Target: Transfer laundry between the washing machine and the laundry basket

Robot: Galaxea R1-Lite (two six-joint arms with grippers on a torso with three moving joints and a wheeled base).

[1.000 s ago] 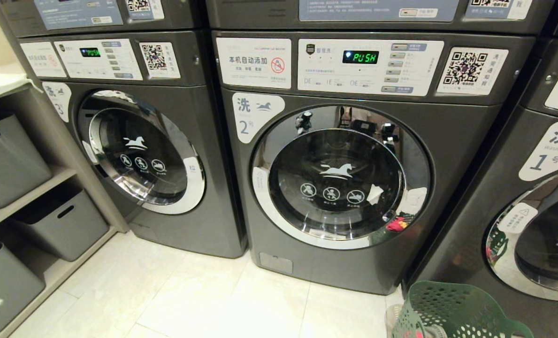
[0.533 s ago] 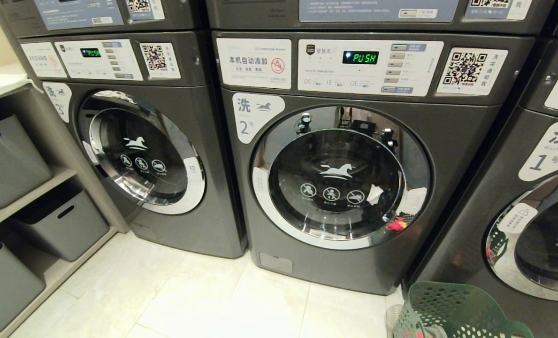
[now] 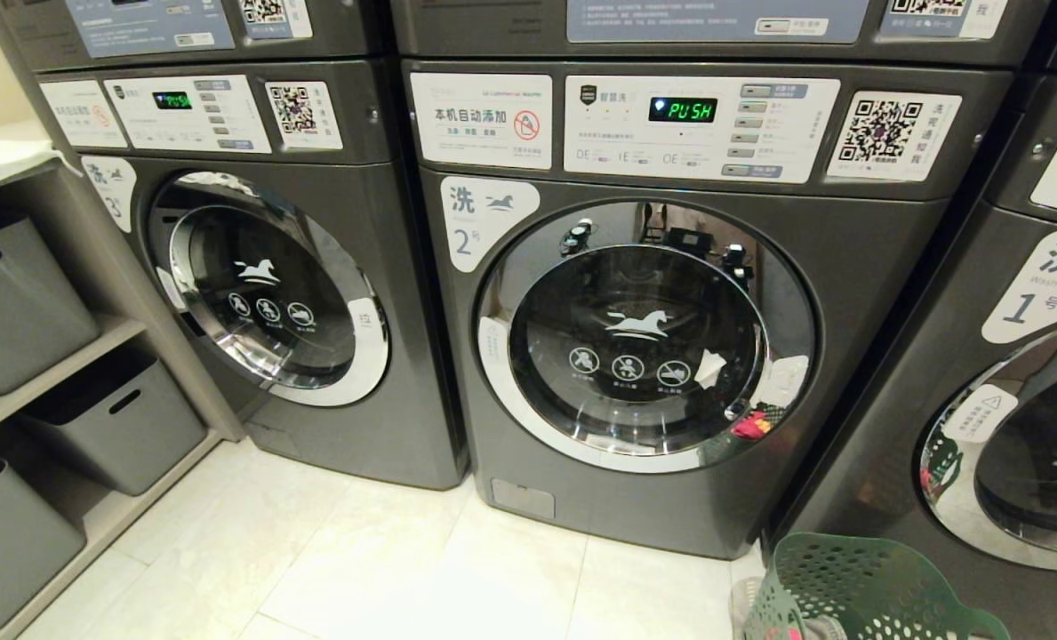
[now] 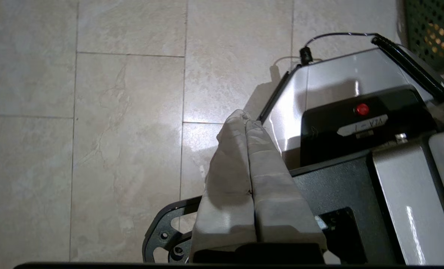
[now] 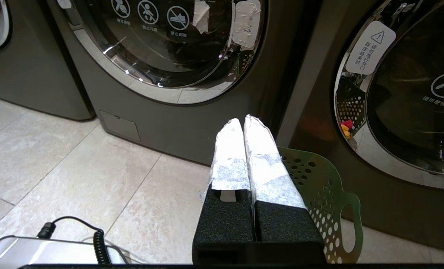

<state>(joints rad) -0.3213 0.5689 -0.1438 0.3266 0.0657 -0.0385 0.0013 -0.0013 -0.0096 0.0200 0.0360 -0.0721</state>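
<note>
The washing machine (image 3: 644, 338) marked 2 stands in the middle of the head view, its round door shut. It also shows in the right wrist view, washing machine (image 5: 169, 112). The green laundry basket (image 3: 848, 587) sits on the floor at its right foot. A sliver of red laundry (image 3: 793, 634) shows inside it. My right gripper (image 5: 240, 121) is shut and empty, hovering by the laundry basket (image 5: 319, 179) rim and facing the machine's lower front. My left gripper (image 4: 246, 119) is shut and empty, pointing down at the floor beside my base. Neither arm is in the head view.
A like machine marked 3 (image 3: 270, 284) stands to the left and one marked 1 (image 3: 1026, 400) to the right. Grey bins (image 3: 12, 302) fill shelves at far left. My base (image 4: 356, 93) with a black cable lies under the left gripper. Pale tile floor (image 3: 359, 569) spreads before the machines.
The left gripper's blurred tip, at the head view's lower left edge one second ago, has left that view. The machines and the basket have not moved.
</note>
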